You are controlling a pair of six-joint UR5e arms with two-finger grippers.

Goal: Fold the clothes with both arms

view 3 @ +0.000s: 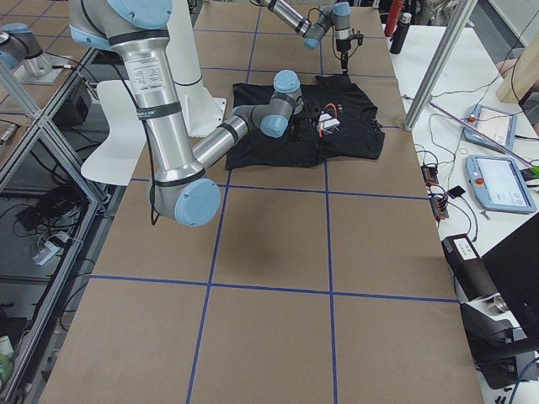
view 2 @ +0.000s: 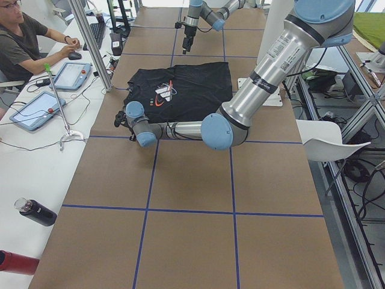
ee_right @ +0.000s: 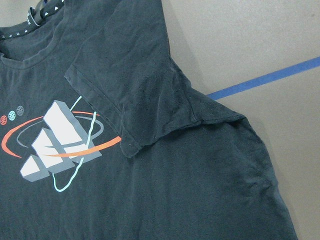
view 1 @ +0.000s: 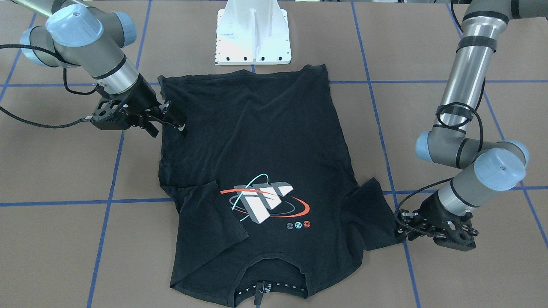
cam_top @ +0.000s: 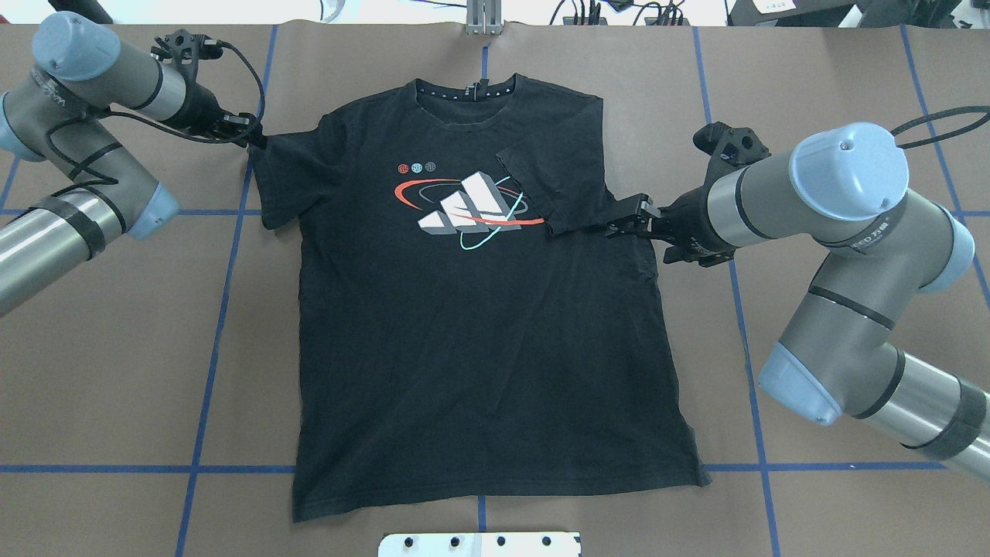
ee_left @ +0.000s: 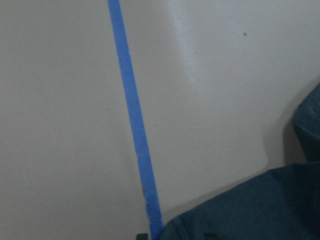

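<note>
One sleeve point(cam_top: 557, 186) is seen folded in over the chest of the tee point(cam_top: 479, 333), its hem just touching the logo point(cam_top: 464, 209), so half of the sleeve step looks done. The tee is laid flat, print up, mid-table point(cam_top: 116, 348), collar away from the robot, which leaves both side edges reachable. The right gripper point(cam_top: 633, 218) is raised at the tee's right edge, just beside that folded sleeve. Its jaws are spread with nothing pinched as far as can be made out, probably so the fold is left lying. The left gripper point(cam_top: 251, 139) is parked at the tip of the other sleeve point(cam_top: 282, 174), which is spread flat; whether it's pinching can't be told. Guess: that one gets folded in to match.
</note>
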